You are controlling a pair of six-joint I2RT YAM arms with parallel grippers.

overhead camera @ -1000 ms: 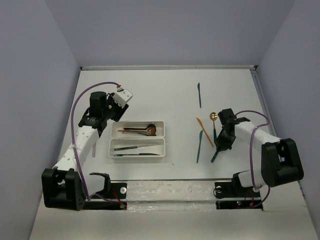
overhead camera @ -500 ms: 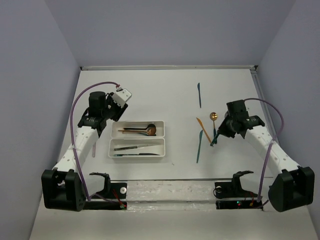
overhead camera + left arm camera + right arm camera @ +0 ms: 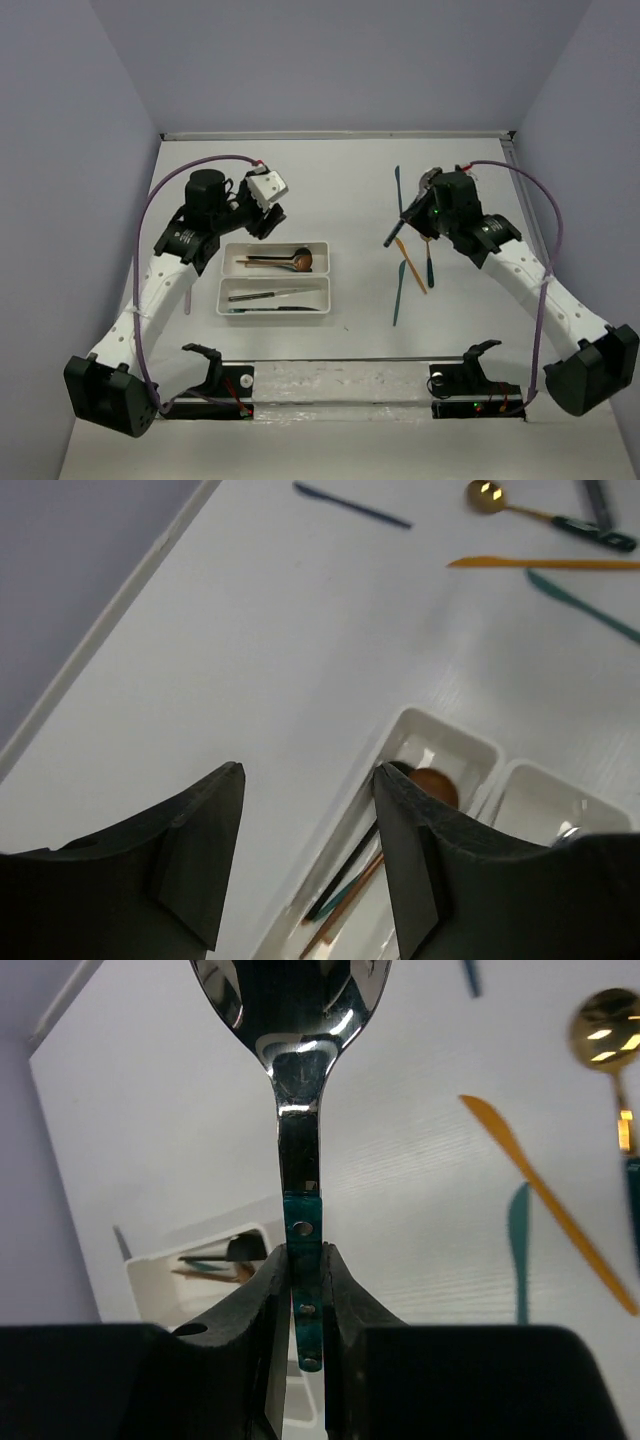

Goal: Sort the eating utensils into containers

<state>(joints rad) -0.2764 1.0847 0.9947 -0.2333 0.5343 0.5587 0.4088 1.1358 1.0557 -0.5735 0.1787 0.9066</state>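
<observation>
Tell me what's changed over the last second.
The right gripper lifted the teal-handled spoon off the table and carried it left and farther back. The left gripper, open and empty, swung right toward the trays. Trays and orange knife stayed put.

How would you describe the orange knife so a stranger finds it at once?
Find the white trays, then look right across the table. The orange knife lies slanted between a teal knife and a gold spoon; it alone is orange.

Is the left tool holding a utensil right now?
No, the left tool is open, and nothing sits between its fingers.
</observation>
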